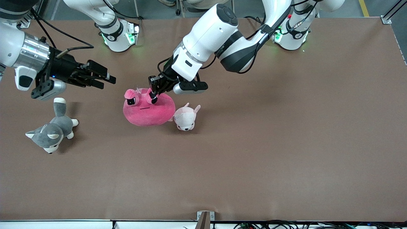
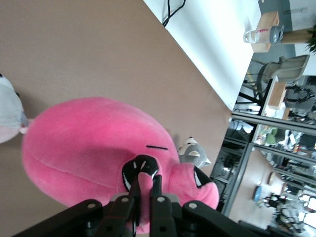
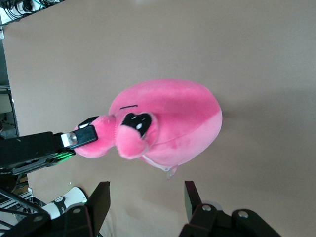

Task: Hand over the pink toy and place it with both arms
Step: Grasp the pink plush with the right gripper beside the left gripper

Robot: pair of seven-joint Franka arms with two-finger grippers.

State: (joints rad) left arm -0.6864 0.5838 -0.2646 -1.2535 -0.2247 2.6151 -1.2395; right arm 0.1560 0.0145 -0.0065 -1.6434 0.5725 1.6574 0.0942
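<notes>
Evidently soft, light toy, centre frame: pinched at brow by left gripper; right gripper spread, waiting upper left.

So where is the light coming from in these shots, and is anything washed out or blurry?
Front view: even overhead light, with soft shadows beside the pink toy and the grey husky plush, and green lamps glowing on the arm bases. Left wrist view: the bright strip past the table edge is washed out, and the left gripper shows close up and soft. Right wrist view: the toy casts a faint shadow on the table.
</notes>
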